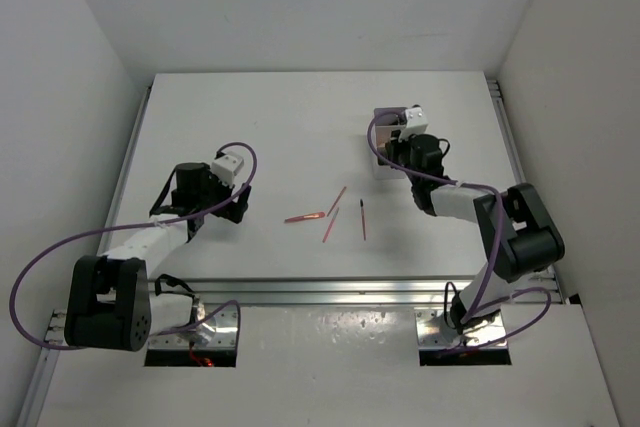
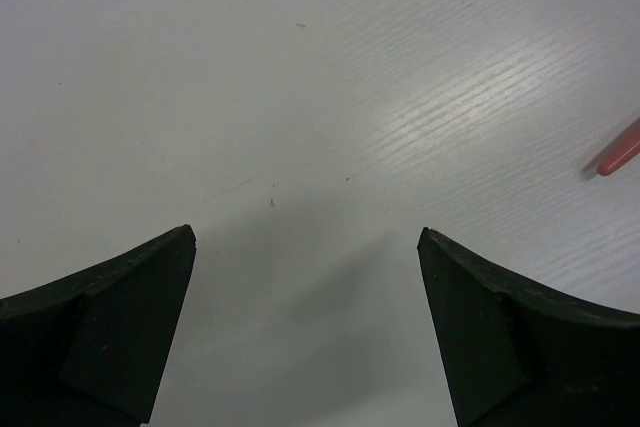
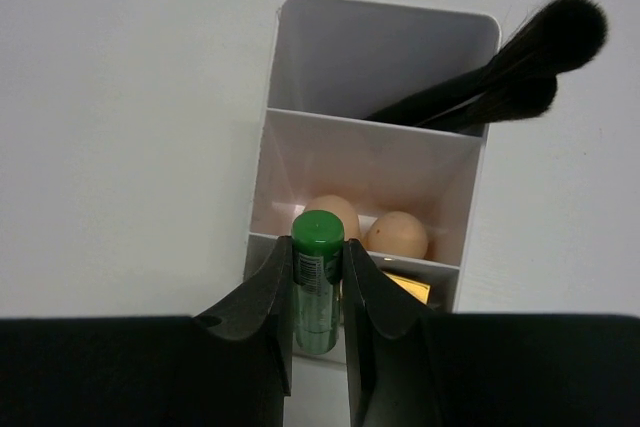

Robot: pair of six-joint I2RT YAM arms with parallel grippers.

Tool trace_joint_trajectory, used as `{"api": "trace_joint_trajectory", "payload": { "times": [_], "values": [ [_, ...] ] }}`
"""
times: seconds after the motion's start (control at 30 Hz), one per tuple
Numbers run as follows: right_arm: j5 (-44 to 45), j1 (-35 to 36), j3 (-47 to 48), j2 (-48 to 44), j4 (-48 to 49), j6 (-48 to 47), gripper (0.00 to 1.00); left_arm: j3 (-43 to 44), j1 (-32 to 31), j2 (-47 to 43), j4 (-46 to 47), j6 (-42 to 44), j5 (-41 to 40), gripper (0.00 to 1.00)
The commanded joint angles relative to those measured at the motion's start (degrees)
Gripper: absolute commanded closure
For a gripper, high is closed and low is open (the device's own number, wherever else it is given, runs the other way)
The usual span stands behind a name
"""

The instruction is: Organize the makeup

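My right gripper (image 3: 318, 247) is shut on a green bottle (image 3: 318, 292), holding it upright over the near compartment of a white organizer box (image 3: 290, 97). Two beige sponges (image 3: 335, 213) (image 3: 398, 235) lie in the middle compartment. Black brushes (image 3: 500, 72) lean out of the far one, and something gold (image 3: 412, 289) shows in the near one. Several thin pink and red pencils (image 1: 305, 217) (image 1: 361, 219) lie loose mid-table. My left gripper (image 2: 305, 237) hovers open over bare table left of them, with one pink pencil end (image 2: 620, 152) at its right.
In the top view the box (image 1: 384, 115) stands at the back right under my right gripper (image 1: 402, 152). My left gripper (image 1: 234, 207) is at the left middle. White walls enclose the table on three sides, and a metal rail (image 1: 330, 292) runs along its near edge.
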Motion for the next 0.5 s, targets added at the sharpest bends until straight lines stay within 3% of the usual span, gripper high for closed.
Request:
{"api": "trace_joint_trajectory", "payload": {
  "times": [0.0,0.2,0.37,0.47],
  "values": [
    [-0.3,-0.4,-0.2,1.2,5.2,-0.6,1.0,2.4,-0.3,0.3,0.3,0.5,0.2,0.0],
    [-1.6,-0.5,-1.9,3.7,10.1,-1.4,1.0,3.0,-0.3,0.3,-0.2,1.0,0.2,0.0],
    [-2.0,-0.5,-5.4,5.5,22.4,-1.2,1.0,3.0,-0.3,0.3,-0.7,1.0,0.2,0.0],
    [-2.4,-0.7,-7.6,5.6,24.5,-1.0,1.0,3.0,-0.3,0.3,-0.7,1.5,0.2,0.0]
  ]
}}
